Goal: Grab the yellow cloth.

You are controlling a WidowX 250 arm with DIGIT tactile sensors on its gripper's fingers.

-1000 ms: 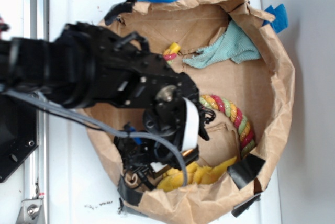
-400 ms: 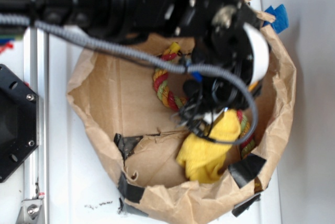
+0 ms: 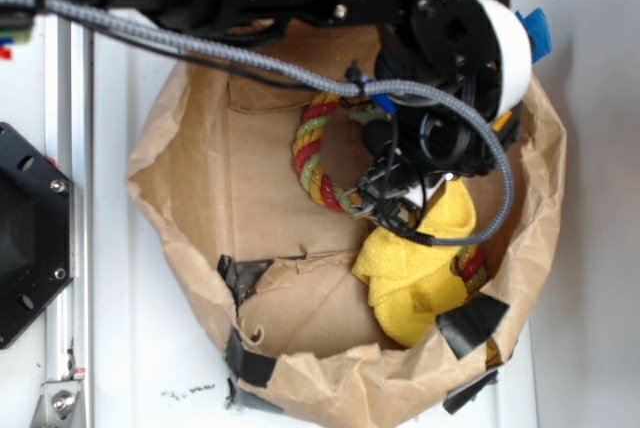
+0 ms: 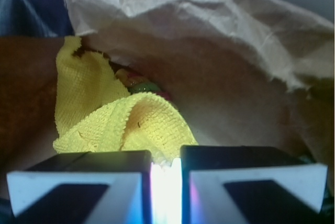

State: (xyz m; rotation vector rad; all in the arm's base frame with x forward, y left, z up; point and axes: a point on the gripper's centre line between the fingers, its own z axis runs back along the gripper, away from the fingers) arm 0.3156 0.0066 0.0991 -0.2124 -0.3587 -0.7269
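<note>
The yellow cloth [image 3: 415,268] hangs crumpled at the lower right inside the brown paper bag [image 3: 190,208]. My gripper [image 3: 395,200] is shut on its upper edge and holds it. In the wrist view the cloth [image 4: 125,122] bunches just beyond the two black fingers [image 4: 94,164], which are nearly closed with cloth pinched in the narrow gap at the gripper [image 4: 166,162]. The arm covers the top of the bag.
A red-yellow-green twisted rope [image 3: 312,158] lies in the bag left of the gripper, and shows behind the cloth in the wrist view [image 4: 146,85]. Black tape patches [image 3: 470,320] sit on the bag's rim. The bag wall [image 4: 220,51] stands close ahead.
The arm swung from the bag's lower left to its upper right, dragging the yellow cloth to the right. The cloth now hangs a little further right than 0.4 s ago.
</note>
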